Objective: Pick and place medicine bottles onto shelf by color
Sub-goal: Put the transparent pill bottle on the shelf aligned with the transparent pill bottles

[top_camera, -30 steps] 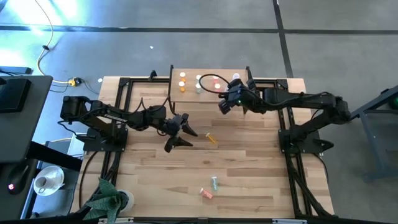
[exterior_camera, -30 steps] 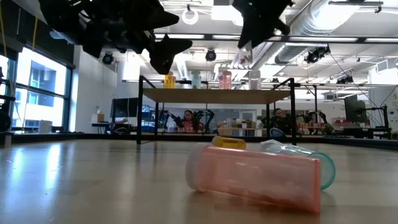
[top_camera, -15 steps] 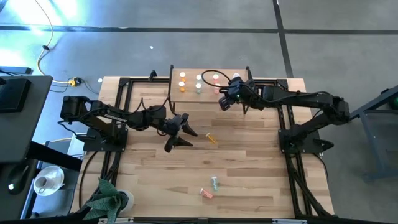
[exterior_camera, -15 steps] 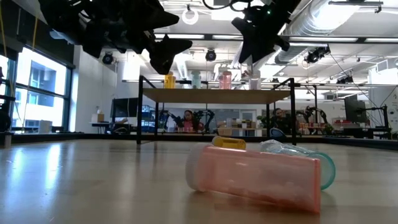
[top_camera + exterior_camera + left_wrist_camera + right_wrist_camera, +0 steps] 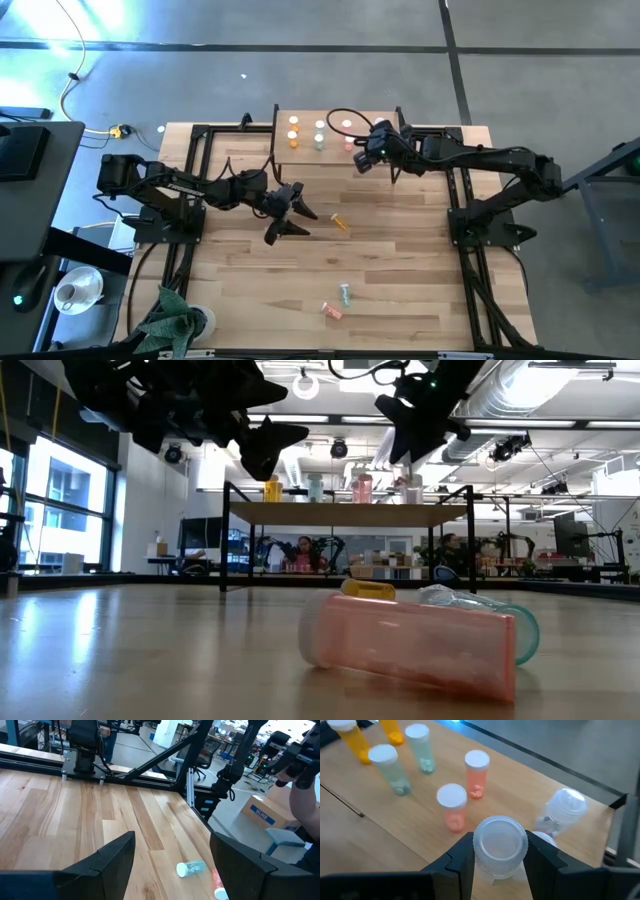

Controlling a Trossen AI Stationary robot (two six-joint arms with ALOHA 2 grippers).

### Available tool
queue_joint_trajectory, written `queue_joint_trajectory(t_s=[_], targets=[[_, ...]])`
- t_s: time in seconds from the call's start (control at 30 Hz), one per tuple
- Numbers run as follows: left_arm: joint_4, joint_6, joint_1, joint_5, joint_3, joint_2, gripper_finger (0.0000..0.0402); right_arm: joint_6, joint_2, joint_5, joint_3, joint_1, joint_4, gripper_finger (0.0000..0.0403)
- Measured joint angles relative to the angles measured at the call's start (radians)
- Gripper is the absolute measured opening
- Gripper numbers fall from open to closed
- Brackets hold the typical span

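1. Landmark: the small raised shelf (image 5: 335, 133) with a light wood top and thin black metal legs, at the far edge of the wooden tabletop (image 5: 400, 260).
2. Right gripper (image 5: 372, 152) is at the shelf's right end, above its top. Its fingers (image 5: 455, 857) are clenched on a clear cylindrical bottle with a clear cap (image 5: 499, 845), held upright over the shelf top.
3. Standing on the shelf: two orange bottles (image 5: 355, 740) at the left end, two pale green bottles (image 5: 390, 770) next, two pink bottles with white caps (image 5: 453, 806) next, two clear bottles (image 5: 560, 812) at the right end, just beside the held one.
4. Left gripper (image 5: 290, 212) hovers over the tabletop, in front of the shelf and well apart from it. Jaws released, spread wide, nothing between them.
5. On the tabletop in front of the shelf: one orange bottle lying down (image 5: 341, 222), near the left gripper; farther from the shelf, a green-tinted bottle (image 5: 345, 294) and a pink bottle (image 5: 331, 311) lying side by side.
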Motion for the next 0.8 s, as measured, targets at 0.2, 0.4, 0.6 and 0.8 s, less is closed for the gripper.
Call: queue_joint_trajectory(t_s=[0.2,0.4,0.6,0.8], targets=[[0.000,0.000,0.000,0.000,0.000,0.000,0.0245,-0.013,0.000,0.017,0.000,0.001,-0.028,0.0120],[0.000,0.000,0.000,0.000,0.000,0.000,0.0245,-0.036,-0.013,-0.020,-0.001,0.020,-0.038,0.0120],[-0.008,0.000,0.000,0.000,0.000,0.000,0.0245,-0.032,-0.088,-0.057,-0.001,0.052,-0.068,0.0120],[-0.011,0.000,0.000,0.000,0.000,0.000,0.0245,0.019,-0.186,-0.033,-0.001,0.107,-0.165,0.0120]])
